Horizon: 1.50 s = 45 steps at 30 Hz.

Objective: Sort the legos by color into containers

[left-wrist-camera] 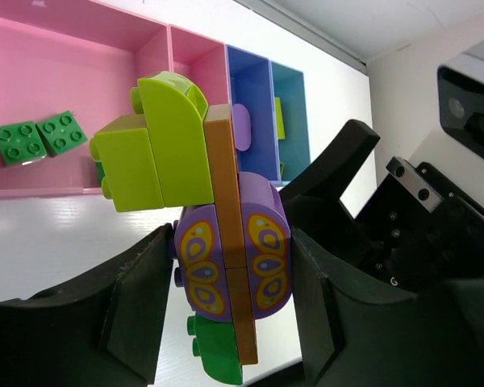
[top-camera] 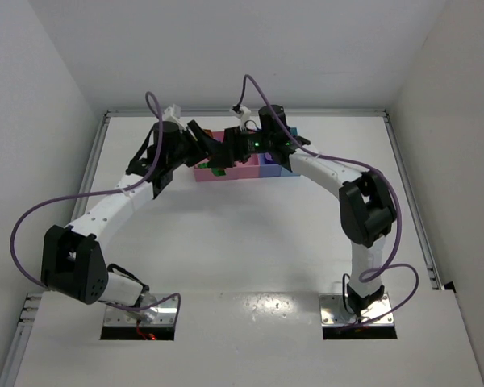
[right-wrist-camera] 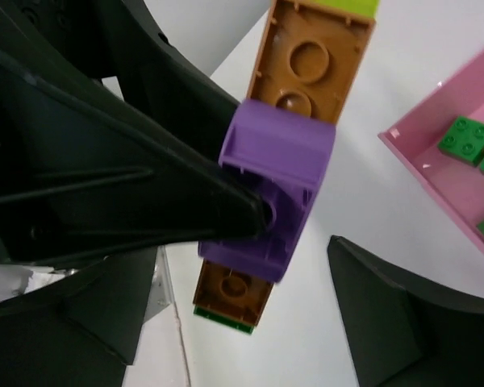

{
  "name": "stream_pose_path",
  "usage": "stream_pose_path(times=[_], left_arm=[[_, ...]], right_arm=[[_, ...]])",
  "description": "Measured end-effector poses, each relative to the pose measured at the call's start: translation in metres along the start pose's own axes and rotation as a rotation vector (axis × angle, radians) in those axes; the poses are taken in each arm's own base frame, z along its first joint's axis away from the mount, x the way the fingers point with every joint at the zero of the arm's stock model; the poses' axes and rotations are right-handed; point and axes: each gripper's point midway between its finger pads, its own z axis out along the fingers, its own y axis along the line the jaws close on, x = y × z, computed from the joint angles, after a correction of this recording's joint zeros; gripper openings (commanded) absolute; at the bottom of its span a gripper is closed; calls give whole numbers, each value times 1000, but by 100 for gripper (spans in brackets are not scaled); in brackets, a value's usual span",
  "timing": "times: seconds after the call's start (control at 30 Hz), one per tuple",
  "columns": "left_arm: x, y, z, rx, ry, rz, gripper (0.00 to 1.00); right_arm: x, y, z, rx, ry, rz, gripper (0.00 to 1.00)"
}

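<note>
the joined legos (left-wrist-camera: 223, 234), purple, salmon, yellow-green and green, sit clamped in your left tool (left-wrist-camera: 230, 278) above the table (left-wrist-camera: 56, 234), with the wide pink tray (left-wrist-camera: 73, 81) at 11 o'clock. your right tool (right-wrist-camera: 246, 318) stands wide open, facing them. pull off-axis and they may twist free and drop to the table.

Robotics lab cell, pretty clearly. Bare white walls (top-camera: 226, 48) around a white table (top-camera: 250, 242). Left arm (top-camera: 105, 211), right arm (top-camera: 363, 211) bolted on, purple cables (top-camera: 14, 232) looping.
</note>
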Motion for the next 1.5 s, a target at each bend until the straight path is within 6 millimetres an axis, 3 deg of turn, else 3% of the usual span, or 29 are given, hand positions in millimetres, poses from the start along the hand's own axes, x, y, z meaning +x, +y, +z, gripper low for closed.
stream_pose_path(times=[0.1,0.13,0.3,0.4,0.43,0.47,0.5,0.57,0.6,0.63,0.67,0.8,0.93,1.1,1.17,1.27,1.4,1.5], left_arm=[[1,-1,0,5,3,1,0],[0,-2,0,8,1,1,0],[0,-2,1,11,1,-1,0],[1,-1,3,4,2,-3,0],[2,0,3,3,6,-3,2],[4,0,4,2,10,-3,12],[5,1,5,-1,14,-3,44],[8,2,6,-3,23,-2,65],[9,3,6,-3,27,1,87],[9,2,7,2,28,7,98],[8,0,7,9,25,4,100],[2,-9,6,55,7,37,100],[0,-19,-1,118,14,113,100],[7,-42,-21,339,98,303,100],[11,-54,-31,465,132,359,92],[21,-77,-48,668,169,402,82],[42,-98,-66,906,242,406,81],[52,-101,-66,982,294,387,81]], right_arm=[[-1,-1,6,-9,-2,-7,71],[0,-2,7,-12,0,-6,62],[7,-5,10,-21,18,14,47],[8,-6,10,-18,18,14,21],[10,-8,10,-18,19,17,7],[12,-8,10,-19,20,17,3],[13,-10,10,-20,19,17,1],[15,-13,8,-18,18,9,0],[16,-14,7,-17,16,3,0],[18,-15,5,-18,18,-1,0],[23,-15,1,-20,26,3,0],[36,-21,-30,-24,43,31,0],[35,-24,-63,-31,38,27,0],[39,-20,-112,-80,69,-68,0],[49,-14,-127,-122,102,-91,0],[65,1,-136,-204,139,-86,0],[70,21,-138,-301,140,-61,0],[68,30,-140,-345,129,-42,0]])
